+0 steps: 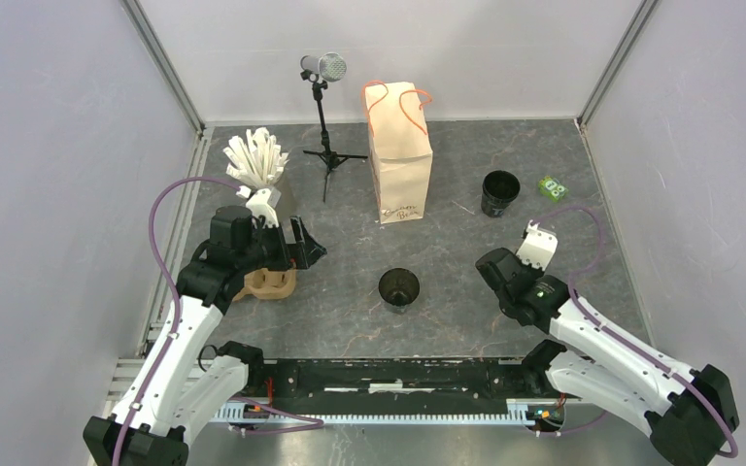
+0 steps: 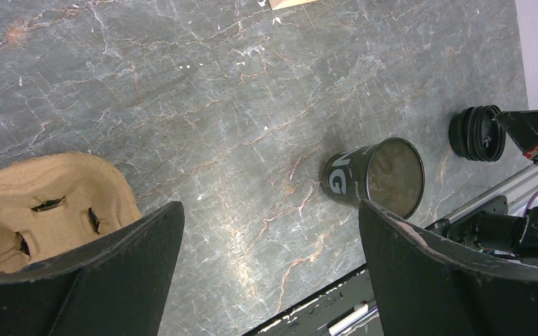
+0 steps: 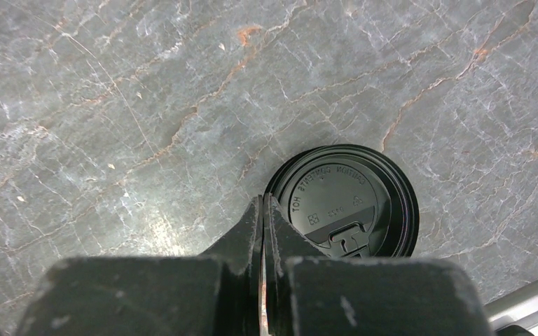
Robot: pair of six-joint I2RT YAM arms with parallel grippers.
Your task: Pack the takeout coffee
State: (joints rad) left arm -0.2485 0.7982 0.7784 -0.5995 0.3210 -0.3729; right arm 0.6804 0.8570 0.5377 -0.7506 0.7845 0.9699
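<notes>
A small black takeout coffee cup (image 1: 399,287) stands upright and lidless mid-table; the left wrist view shows white lettering on its side (image 2: 375,175). A stack of round black lids (image 3: 350,203) lies top-up on the table to the cup's right (image 2: 476,133), hidden under the right arm in the top view. My right gripper (image 3: 263,199) points down, shut, its tips at the stack's left rim with nothing visible between them (image 1: 491,264). My left gripper (image 2: 271,206) is wide open above bare table, left of the cup (image 1: 296,248). The brown paper bag (image 1: 400,155) stands upright at the back.
A second black cup (image 1: 500,191) and a green packet (image 1: 552,187) sit at back right. A cardboard cup carrier (image 1: 270,282) lies under my left wrist. A cup of white sticks (image 1: 255,160) and a microphone stand (image 1: 325,107) are at back left. Walls enclose three sides.
</notes>
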